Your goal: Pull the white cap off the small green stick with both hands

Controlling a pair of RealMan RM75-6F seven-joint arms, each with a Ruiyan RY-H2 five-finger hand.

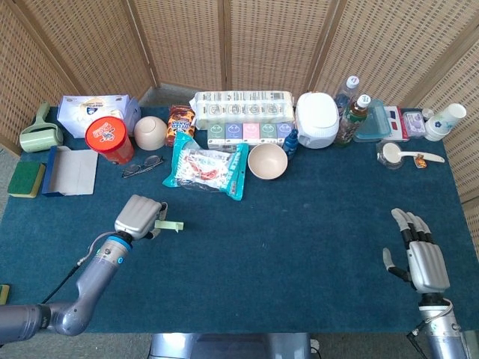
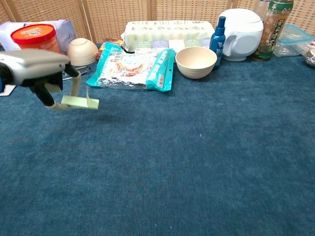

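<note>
**A:** Where is the small green stick (image 2: 80,102) and which way does it point?

**B:** It is lifted clear of the blue table (image 2: 197,162), near the table's left side. Its long axis runs roughly level, left to right, with the free end pointing toward the table's middle. In the head view it shows as a pale green bar (image 1: 171,225) sticking out to the right of the left hand (image 1: 137,216).

**A:** How does it sit against the fingers?

**B:** In the chest view the left hand (image 2: 37,66) is above it, its fingers (image 2: 75,84) curling down and pinching the stick's left end. The rest of the stick juts out past them to the right. I cannot tell where the white cap is; the picture is blurred there, though a thin pale green flap stands up near the stick's right end.

**A:** And the other hand?

**B:** The right hand (image 1: 424,258) is well apart, at the table's right edge, seen only in the head view. Its fingers are spread and straight, pointing away from the robot, holding nothing.

**A:** What else is nearby?

**B:** Beyond the stick lie a snack bag (image 2: 132,65), a beige bowl (image 2: 196,61) and a red tub (image 2: 34,36).
</note>
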